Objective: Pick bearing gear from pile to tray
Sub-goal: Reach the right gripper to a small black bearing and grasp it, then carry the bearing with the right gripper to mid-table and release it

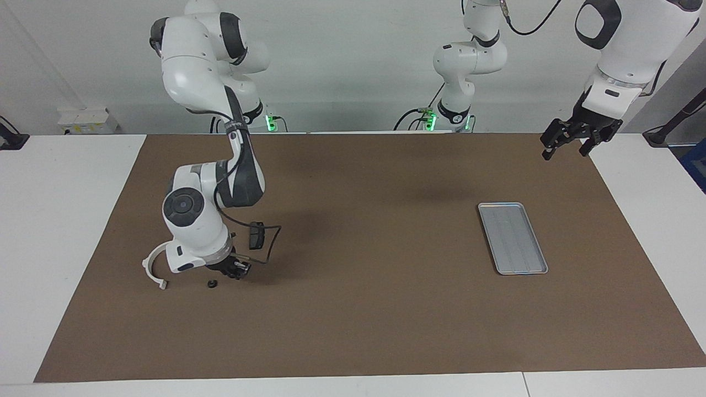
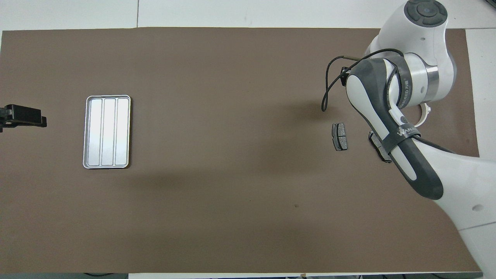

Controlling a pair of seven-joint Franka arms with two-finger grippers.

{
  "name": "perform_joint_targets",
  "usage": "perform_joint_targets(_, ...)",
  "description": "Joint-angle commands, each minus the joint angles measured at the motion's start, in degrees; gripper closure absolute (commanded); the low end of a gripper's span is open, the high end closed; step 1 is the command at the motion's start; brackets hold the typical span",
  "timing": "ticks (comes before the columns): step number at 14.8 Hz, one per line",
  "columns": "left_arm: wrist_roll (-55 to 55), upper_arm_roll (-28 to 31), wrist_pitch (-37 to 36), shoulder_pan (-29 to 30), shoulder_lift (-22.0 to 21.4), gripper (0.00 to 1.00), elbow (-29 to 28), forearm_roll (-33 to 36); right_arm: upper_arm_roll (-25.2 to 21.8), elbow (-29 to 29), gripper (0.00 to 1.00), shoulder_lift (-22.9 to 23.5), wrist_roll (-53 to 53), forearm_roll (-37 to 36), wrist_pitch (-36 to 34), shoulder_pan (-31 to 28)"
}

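The pile lies toward the right arm's end of the mat. It holds a white half-ring bracket [image 1: 154, 267], a dark brake pad [image 1: 256, 235] and a tiny black round piece [image 1: 211, 284], the bearing gear. My right gripper [image 1: 236, 270] is above the mat beside that round piece, between the bracket and the brake pad. In the overhead view the right arm covers it, along with part of a second brake pad [image 2: 378, 149]. The silver tray [image 1: 512, 238] sits bare toward the left arm's end. My left gripper [image 1: 567, 146] hangs open and raised over the mat's corner.
A black cable [image 1: 272, 242] loops off the right wrist, close over the brake pad. A brown mat [image 1: 364, 309] covers the table, with white tabletop around it. The wide middle stretch of mat separates the pile from the tray.
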Motion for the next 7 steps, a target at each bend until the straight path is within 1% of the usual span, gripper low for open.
perform_joint_targets(1,0.54,-0.46,3.71,0.87,-2.48,0.0,-3.14,0.54,0.21,1.63,1.0,-3.9,1.83,-0.08,-6.01,4.1)
perform_joint_targets(4,0.63,-0.38,3.99,1.04,-2.48,0.0,-3.31,0.54,0.21,1.64,1.0,-7.69,12.09,0.79,-7.88,10.59)
perform_joint_targets(7,1.06,-0.38,4.16,1.22,-2.31,0.0,-4.1,0.54,0.38,1.03,1.0,-8.31,24.92,4.3,-6.21,16.14)
